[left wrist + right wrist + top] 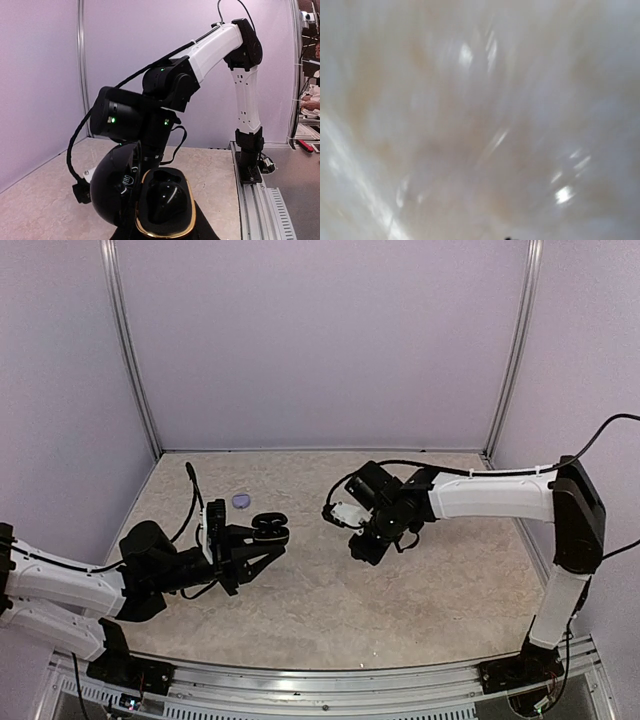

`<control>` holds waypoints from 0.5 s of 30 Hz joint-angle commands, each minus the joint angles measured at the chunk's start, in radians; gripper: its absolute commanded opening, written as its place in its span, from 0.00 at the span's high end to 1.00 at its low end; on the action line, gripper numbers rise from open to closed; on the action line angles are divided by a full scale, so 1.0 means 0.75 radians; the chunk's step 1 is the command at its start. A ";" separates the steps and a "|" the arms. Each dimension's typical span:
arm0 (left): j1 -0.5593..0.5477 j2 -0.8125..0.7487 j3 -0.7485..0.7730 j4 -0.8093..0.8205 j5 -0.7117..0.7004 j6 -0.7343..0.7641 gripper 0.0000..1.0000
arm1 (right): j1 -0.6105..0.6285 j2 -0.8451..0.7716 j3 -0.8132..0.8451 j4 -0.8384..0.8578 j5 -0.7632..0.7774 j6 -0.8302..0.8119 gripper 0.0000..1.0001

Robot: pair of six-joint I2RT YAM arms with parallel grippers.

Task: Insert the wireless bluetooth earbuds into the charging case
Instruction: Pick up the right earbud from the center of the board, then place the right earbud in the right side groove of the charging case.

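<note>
Top external | left claw (272, 540) clamps open case (270, 526) between its fingers | right claw (364, 544) well apart, grip unreadable | buds unseen near either claw | case contents unclear, insertion judged unfinished

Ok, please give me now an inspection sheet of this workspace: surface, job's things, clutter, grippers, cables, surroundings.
Surface: table, beige, marbled, glossy.
Job's things: case, black with a gold rim, lid open, held above the table; earbuds nothing seen.
Clutter: small purple thing lying on the table beyond the case.
Grippers: left gripper shut on the case; right gripper above the table, jaws not visible, its wrist view is blurred.
Cables: left cable loops above the left arm; right cable arcs off the right arm.
Surroundings: lilac walls, metal posts, rail; a person partly seen beyond it.
</note>
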 commanded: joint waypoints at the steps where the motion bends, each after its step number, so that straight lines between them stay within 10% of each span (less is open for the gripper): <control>1: 0.006 0.012 0.036 0.069 -0.111 0.014 1.00 | -0.007 -0.197 -0.021 0.235 0.047 0.032 0.85; 15: 0.002 0.070 0.080 0.178 -0.353 0.051 1.00 | 0.083 -0.611 -0.221 0.931 -0.188 0.052 0.84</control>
